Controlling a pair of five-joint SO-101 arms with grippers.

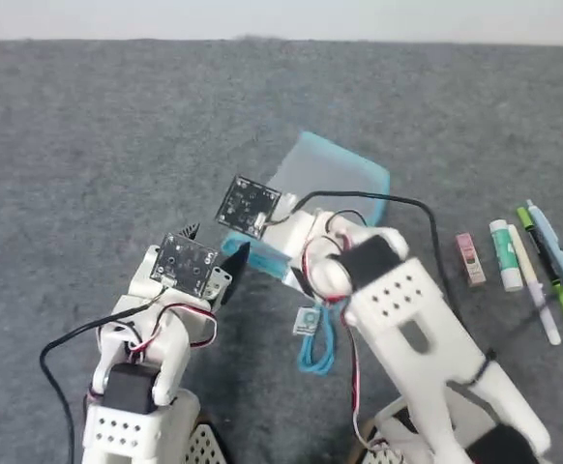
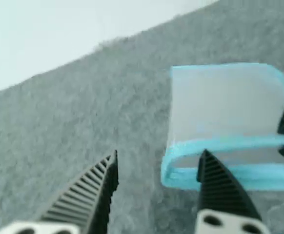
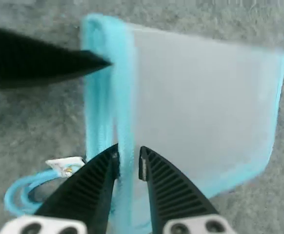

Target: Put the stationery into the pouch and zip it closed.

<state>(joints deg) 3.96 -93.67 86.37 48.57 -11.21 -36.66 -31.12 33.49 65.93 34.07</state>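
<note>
Cord (image 1: 316, 356), blue and looped, with a small tag, lies nearest me beside my right arm. Just beyond it my right gripper (image 3: 129, 163) is pinched tight on the near blue zip edge of the pouch (image 3: 200, 97). My left gripper (image 2: 159, 158) has its fingers spread wide, one tip at the corner of that same edge, the other over the bare grey mat (image 1: 88, 145). The pouch stretches away from both. The stationery (image 1: 506, 256), a pink eraser (image 1: 470, 258) and several pens (image 1: 549, 275) among it, lies in a row well off to my right, outside the pouch.
</note>
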